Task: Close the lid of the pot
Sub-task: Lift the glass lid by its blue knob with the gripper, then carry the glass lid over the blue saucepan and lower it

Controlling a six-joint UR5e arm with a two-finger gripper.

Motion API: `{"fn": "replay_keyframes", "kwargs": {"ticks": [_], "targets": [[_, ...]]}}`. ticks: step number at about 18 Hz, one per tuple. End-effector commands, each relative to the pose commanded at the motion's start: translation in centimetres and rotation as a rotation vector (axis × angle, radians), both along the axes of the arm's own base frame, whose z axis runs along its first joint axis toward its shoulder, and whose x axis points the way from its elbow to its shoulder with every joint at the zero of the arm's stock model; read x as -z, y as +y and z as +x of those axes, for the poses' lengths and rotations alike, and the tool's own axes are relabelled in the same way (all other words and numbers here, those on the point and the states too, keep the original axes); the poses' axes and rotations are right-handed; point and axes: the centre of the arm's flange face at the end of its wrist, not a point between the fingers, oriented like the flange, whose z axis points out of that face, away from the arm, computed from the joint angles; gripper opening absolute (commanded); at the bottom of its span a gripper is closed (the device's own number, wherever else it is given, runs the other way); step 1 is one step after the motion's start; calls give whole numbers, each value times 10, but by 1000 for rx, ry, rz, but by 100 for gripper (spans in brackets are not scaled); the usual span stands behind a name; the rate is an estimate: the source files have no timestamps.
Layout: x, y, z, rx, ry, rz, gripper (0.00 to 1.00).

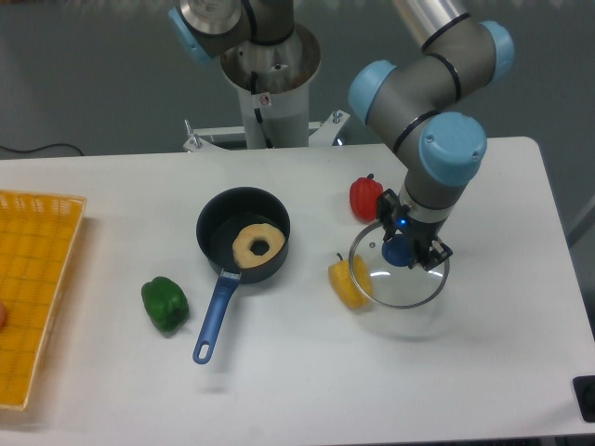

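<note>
Camera view (only one): the tool (401, 249) is closed around the blue knob of the pot lid (398, 280), coming from above, so the knob is held at centre and the glass disc hangs level under it. I judge the lid is already lifted well off the desk (307, 372).

The pot (244, 234) stands open well to the left, with a ring-shaped pastry (258, 245) inside and its blue handle pointing to the front-left, away from the lid's path.

Room for moving: the yellow pepper (347, 282) is under or just beside the lid's left rim, directly btw lid and pot, but the lid is probably already high enough to go left over it. The red pepper (365, 197) is just behind the lid. The green pepper (165, 304) and yellow tray (37, 279) are far left, no obstacle. Desk's right edge is near, front side is open.
</note>
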Motion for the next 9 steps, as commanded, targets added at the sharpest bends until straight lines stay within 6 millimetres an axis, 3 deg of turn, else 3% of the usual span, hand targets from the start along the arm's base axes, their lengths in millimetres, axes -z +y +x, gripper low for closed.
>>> {"fn": "replay_keyframes", "kwargs": {"ticks": [9], "targets": [[-10,13,43,21,-2,-1,56]]}}
